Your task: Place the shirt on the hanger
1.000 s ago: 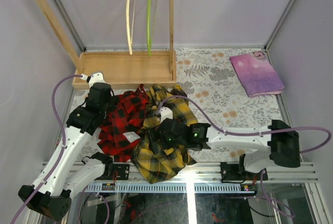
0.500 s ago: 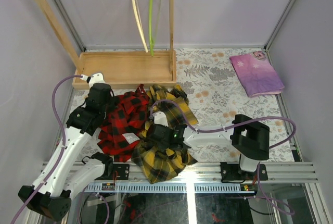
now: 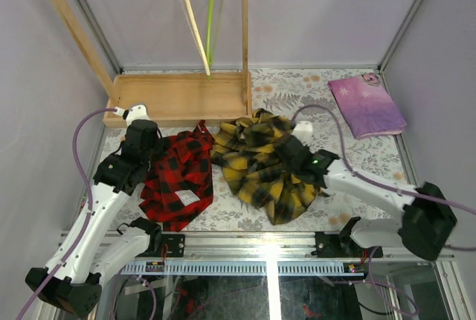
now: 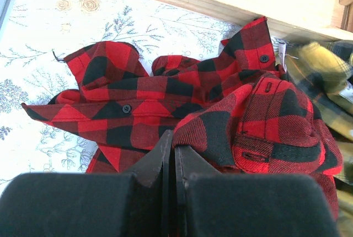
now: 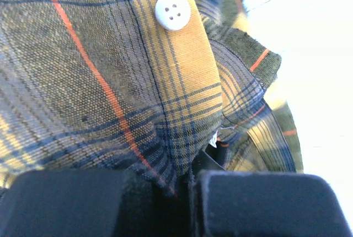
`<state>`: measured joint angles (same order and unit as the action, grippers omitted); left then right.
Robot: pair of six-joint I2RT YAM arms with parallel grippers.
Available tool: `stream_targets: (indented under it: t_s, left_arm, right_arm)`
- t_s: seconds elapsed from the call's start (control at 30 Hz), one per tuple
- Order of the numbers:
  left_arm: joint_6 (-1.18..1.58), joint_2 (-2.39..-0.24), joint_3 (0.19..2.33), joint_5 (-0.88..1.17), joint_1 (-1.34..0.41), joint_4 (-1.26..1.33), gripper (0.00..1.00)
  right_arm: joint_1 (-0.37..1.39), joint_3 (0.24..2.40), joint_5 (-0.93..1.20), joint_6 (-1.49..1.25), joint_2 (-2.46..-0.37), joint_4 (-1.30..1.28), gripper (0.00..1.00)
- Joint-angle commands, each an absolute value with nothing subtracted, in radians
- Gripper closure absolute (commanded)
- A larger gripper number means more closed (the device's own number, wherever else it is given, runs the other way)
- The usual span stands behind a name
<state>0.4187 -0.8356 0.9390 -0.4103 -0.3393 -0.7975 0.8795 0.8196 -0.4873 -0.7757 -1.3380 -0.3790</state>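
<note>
Presently the shirt (image 3: 177, 175) lies crumpled on the table (image 3: 349, 160) at lower left of centre in the top view, just below the base of the wooden rack (image 3: 178, 97). No part of it is on the hanger (image 3: 192, 26).

Left gripper (image 4: 172, 147): jaws narrow, pinched on a raised fold of the red-and-black cloth near its upper left edge.

Right gripper (image 5: 193, 173): jaws narrow, clamped on the yellow plaid shirt (image 3: 264, 164). That garment sits right of centre, just beside the red one; whether they touch at the upper corner cannot be told.

Governing relation: the hanger hangs from the rack's top rail at the upper centre of the frame, directly up-frame from the shirt and well apart from it. It is seen edge-on, its long axis slanting down to the right, close beside the lime-green hanger (image 3: 213, 15).

Judgement: the left arm is nearer both shirt and rack. The collar opening is not yet exposed, so the garment needs spreading first.
</note>
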Motion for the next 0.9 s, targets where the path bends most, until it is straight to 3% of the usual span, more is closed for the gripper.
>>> stream_targets:
  t_s: [0.0, 0.2, 0.47, 0.87]
  left_arm:
    - [0.419, -0.823, 0.930, -0.417, -0.334, -0.748, 1.00]
    - [0.423, -0.821, 0.930, -0.423, -0.334, -0.747, 1.00]
    - [0.423, -0.830, 0.930, -0.420, -0.334, -0.747, 1.00]
    - [0.424, -0.832, 0.930, -0.419, -0.334, -0.747, 1.00]
  right_arm:
    - [0.766, 0.884, -0.731, -0.675, -1.162, -0.490, 1.00]
    - [0.655, 1.019, -0.873, -0.488, -1.022, -0.550, 1.00]
    - [0.646, 1.238, -1.078, -0.263, -0.922, -0.574, 1.00]
    - [0.646, 1.332, -1.294, 0.058, -0.796, -0.317, 1.00]
